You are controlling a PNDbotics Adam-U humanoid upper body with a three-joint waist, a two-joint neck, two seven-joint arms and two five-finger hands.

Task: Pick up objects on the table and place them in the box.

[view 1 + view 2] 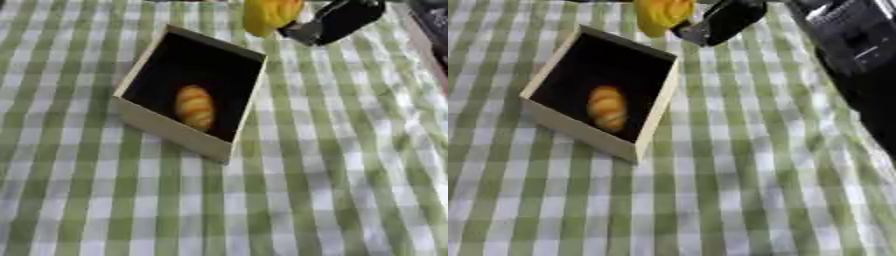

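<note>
One bread roll in box; right hand holds yellow object.

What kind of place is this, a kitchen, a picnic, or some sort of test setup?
Most likely a tabletop test setup dressed like a picnic: a green-and-white checked tablecloth, a wooden box with a bread roll inside, and the robot's right hand by a yellow object.

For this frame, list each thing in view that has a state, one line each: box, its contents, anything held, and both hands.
Box: open-topped, resting on the checked cloth, dark inside.
Bread roll: lying inside the box, near its front wall.
Yellow object: at the top edge beyond the box's far corner, right beside the right hand; whether it is held cannot be told.
Right hand: at the top edge; grip hidden.
Left hand: not in view.
</note>
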